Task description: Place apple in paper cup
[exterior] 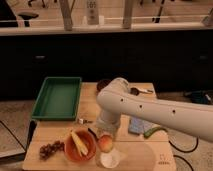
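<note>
The reddish-pink apple (105, 143) is held in my gripper above the front of the wooden table (145, 155), just right of the orange bowl (80, 146). The white paper cup (109, 159) stands directly in front of the apple, at the table's front edge, and looks empty. My white arm reaches in from the right and bends down. My gripper (103, 134) is around the apple, partly hidden by the wrist.
The orange bowl holds a yellow item. A dark grape cluster (51, 149) lies to its left. A green tray (57, 97) sits at the back left and a dark maroon bowl (102, 84) behind the arm. A blue packet (136, 125) and a green pepper (152, 131) lie to the right.
</note>
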Tool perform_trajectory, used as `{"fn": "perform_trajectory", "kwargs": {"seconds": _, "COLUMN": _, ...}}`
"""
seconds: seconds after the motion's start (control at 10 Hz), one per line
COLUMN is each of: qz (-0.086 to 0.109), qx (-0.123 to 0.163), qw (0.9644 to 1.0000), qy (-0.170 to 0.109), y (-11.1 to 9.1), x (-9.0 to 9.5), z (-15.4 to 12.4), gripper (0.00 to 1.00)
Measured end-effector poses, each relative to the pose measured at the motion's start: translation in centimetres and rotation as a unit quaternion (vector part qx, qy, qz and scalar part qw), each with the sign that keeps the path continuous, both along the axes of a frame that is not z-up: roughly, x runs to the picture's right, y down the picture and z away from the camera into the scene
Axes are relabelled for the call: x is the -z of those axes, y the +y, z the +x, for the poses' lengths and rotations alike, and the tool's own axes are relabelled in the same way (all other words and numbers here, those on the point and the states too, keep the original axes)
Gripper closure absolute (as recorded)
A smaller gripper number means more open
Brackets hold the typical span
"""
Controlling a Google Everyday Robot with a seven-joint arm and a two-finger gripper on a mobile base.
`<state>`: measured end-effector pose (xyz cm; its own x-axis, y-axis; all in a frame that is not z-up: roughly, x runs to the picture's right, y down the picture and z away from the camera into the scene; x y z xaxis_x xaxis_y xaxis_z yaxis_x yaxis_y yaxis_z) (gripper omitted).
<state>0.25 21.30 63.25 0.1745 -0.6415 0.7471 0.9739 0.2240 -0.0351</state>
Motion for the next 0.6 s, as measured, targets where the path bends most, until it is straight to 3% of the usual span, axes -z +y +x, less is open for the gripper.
{"fn": "perform_trajectory", "kwargs": {"seconds": 0.1, "qz": -0.002, "qx": 0.001, "qw": 1.0000, "qy": -0.002, "y": 0.2, "x": -0.1, "z": 0.0, "gripper": 0.21}}
{"fn": "perform_trajectory", "kwargs": {"seconds": 0.6, "qz": -0.007, "qx": -0.010, "qw": 0.9999, "qy": -0.012, "y": 0.6, "x": -0.6, "z": 1.2, "gripper": 0.20}}
